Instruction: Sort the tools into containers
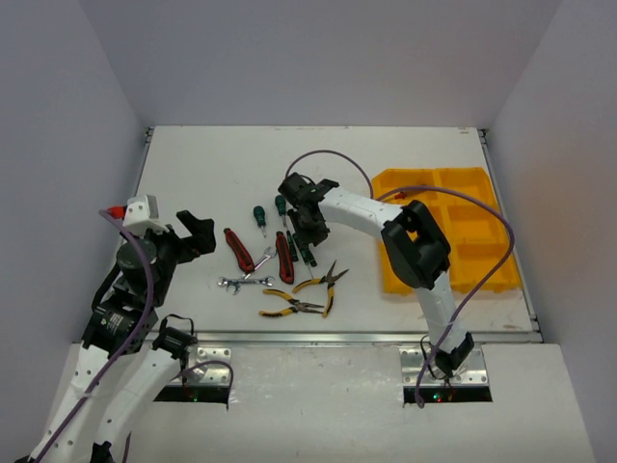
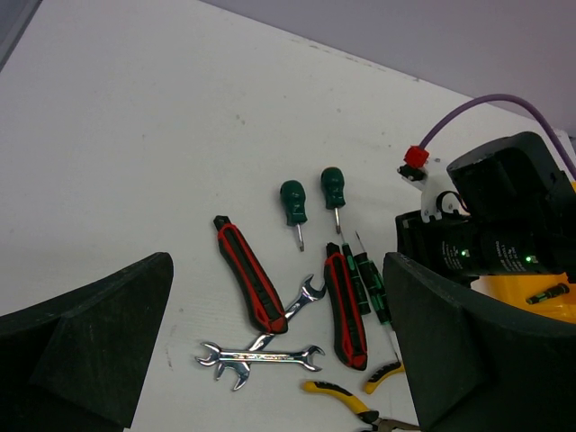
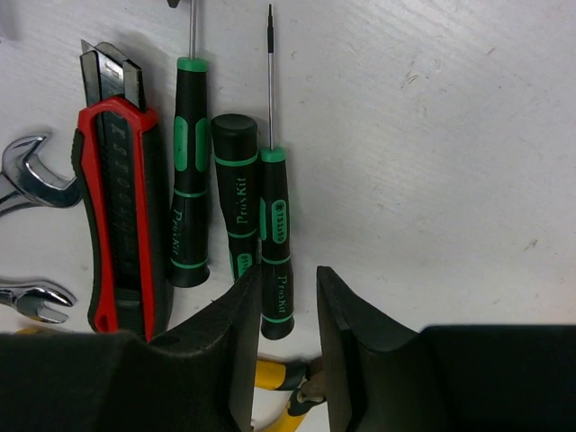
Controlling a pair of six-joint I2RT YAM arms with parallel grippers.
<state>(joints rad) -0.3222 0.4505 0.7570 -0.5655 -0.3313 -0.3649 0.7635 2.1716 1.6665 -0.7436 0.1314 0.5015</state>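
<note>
Our left gripper [image 2: 277,270] gapes wide; our right gripper [image 3: 288,274] loosely straddles, ungripped, one of three slim screwdrivers [image 3: 275,234]; the table [image 1: 193,164] offers room far-left.

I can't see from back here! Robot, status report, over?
Left gripper open, off to the side. Right gripper open, straddling thin green screwdriver. Neighbour screwdriver crowds one finger.

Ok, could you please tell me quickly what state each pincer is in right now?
Left pincer: open, holding nothing.
Right pincer: open, straddling the slim green-black screwdriver at its handle, not yet clamped.
</note>
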